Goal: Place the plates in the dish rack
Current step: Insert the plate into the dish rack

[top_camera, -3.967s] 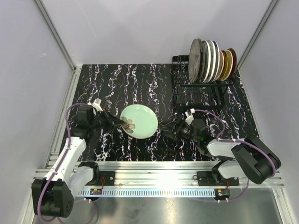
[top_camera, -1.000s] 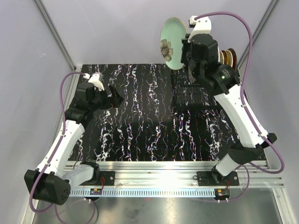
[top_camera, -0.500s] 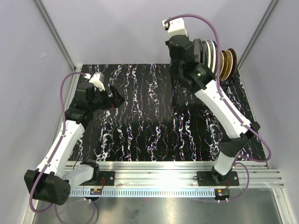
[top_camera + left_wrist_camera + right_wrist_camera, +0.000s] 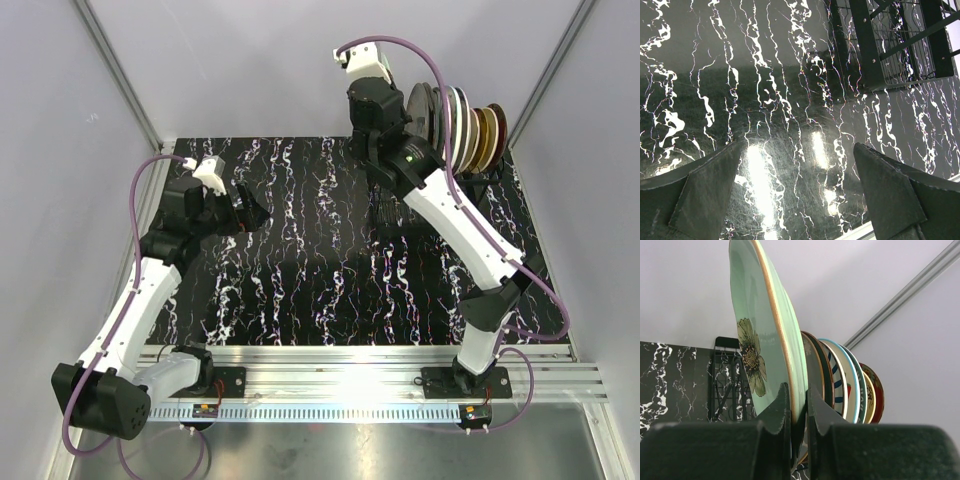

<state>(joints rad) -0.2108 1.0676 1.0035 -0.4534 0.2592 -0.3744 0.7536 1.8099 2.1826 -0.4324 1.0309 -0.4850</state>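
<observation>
**Right claw (image 4: 797, 395) pinches a green plate (image 4: 757, 305) at the rack (image 4: 725, 375)**

From above, the right arm (image 4: 470, 230) reaches far over the table (image 4: 300, 260) to the rack (image 4: 425, 205). Its wrist is at the left end of the row of plates (image 4: 465, 120), which stand upright in the rack's back half. The right claw is hidden under the wrist in this view. The left claw (image 4: 245, 212) hangs well left of the rack over the table, jaws spread.

From the left wrist, the left claw (image 4: 799, 146) gapes wide. Its fingers (image 4: 715, 185) have nothing between them but the marbled table (image 4: 765, 75). A corner of the rack (image 4: 890, 45) shows at upper right.

From the right wrist, the right claw is nearly closed, its two fingers (image 4: 780, 410) nipping the rim of the green plate, which has a flower (image 4: 752, 357) painted on it. The plate stands on edge, almost upright, just beside the first of the plates (image 4: 840, 385) in the row. The rack shows behind it on the left. Whether its lower edge sits in a slot I cannot tell.
</observation>
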